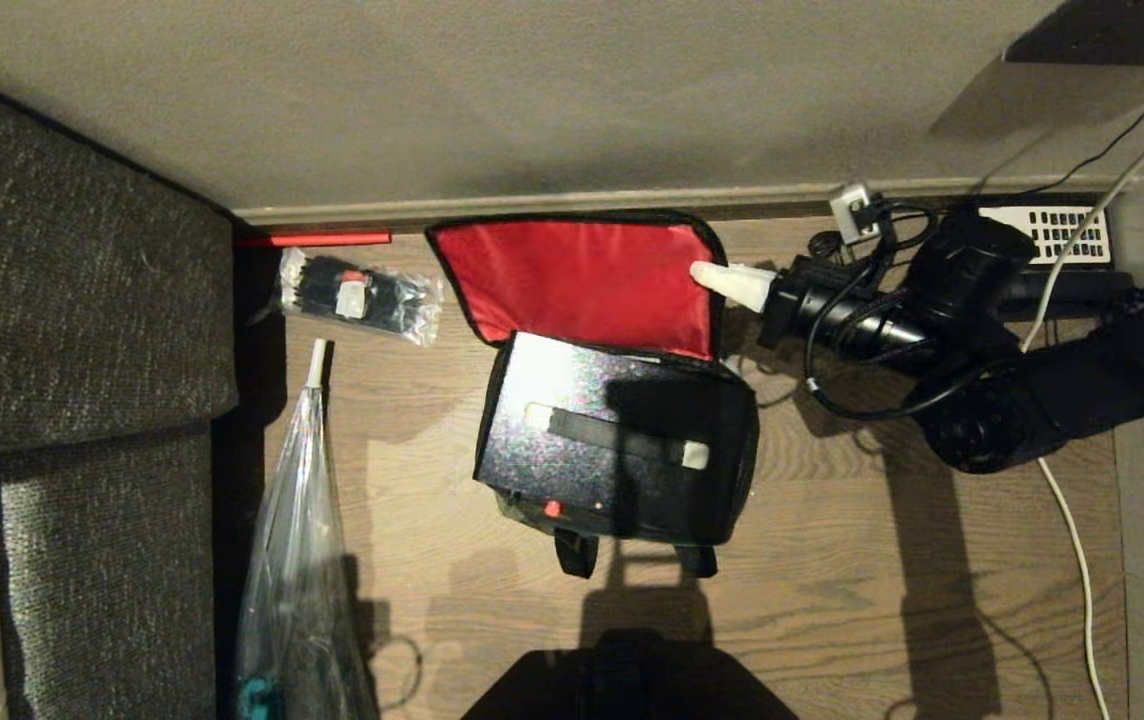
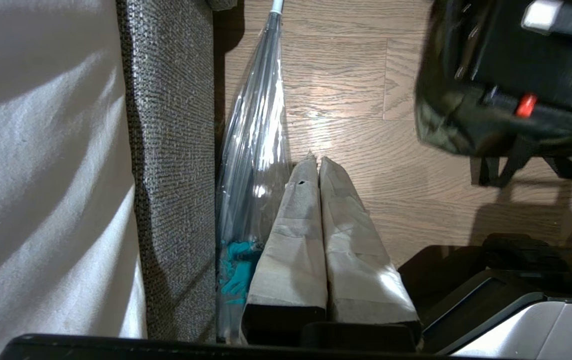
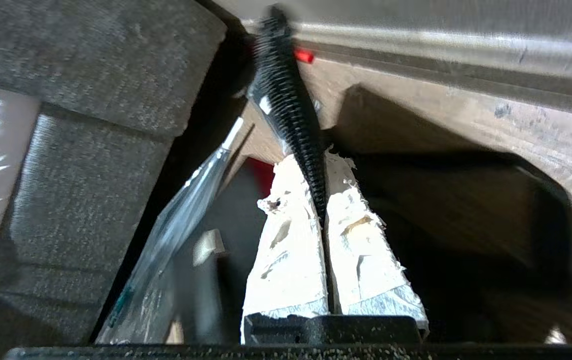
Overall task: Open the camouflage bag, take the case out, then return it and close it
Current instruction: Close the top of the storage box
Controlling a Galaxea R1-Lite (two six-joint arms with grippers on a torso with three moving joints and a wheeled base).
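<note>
The camouflage bag (image 1: 732,480) stands open on the wooden floor, its red-lined lid (image 1: 582,280) leaning back against the wall. Inside it lies the case (image 1: 572,400), sparkly black with a black handle and a small red latch (image 1: 552,508). My right gripper (image 1: 707,275) is at the lid's right edge. In the right wrist view this gripper (image 3: 316,160) is shut on the lid's black ribbed zipper edge (image 3: 281,90). The left gripper (image 2: 314,162) hangs parked over the floor to the bag's left, fingers pressed together and empty. The left wrist view also catches the case (image 2: 541,60).
A grey sofa (image 1: 72,300) fills the left side. A long clear plastic bag (image 1: 297,520) lies beside it, and a small packet with black cable ties sits by the wall. Cables and a socket (image 1: 857,210) lie right of the bag.
</note>
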